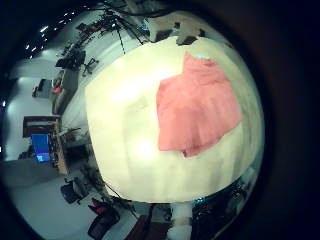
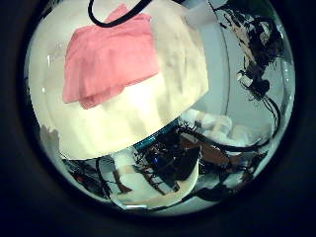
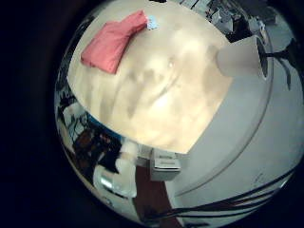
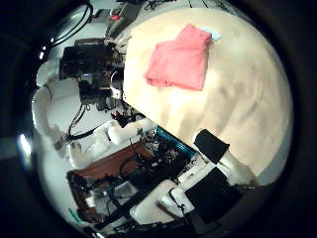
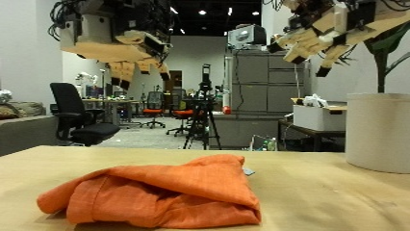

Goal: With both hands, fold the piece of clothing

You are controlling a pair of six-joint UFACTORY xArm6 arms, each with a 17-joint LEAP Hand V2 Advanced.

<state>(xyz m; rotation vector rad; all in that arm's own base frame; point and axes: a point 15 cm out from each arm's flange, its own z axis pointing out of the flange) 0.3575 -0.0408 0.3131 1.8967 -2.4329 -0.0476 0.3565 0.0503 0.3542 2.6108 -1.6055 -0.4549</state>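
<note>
Cloth [image 5: 161, 192], orange and already bunched into a rough folded heap, lies on the worktop [image 5: 333, 197], touched by neither hand. Left hand [image 5: 122, 43] and right hand [image 5: 327, 34] both hang high above it, well apart, fingers loosely extended and holding nothing; that height probably serves to keep them clear of the fabric. Palm views show the cloth small and far below, near one worktop edge. A white pot [image 5: 379, 130] stands off toward the right hand's side, clear of the cloth. Folding looks largely done, though the heap is untidy.
</note>
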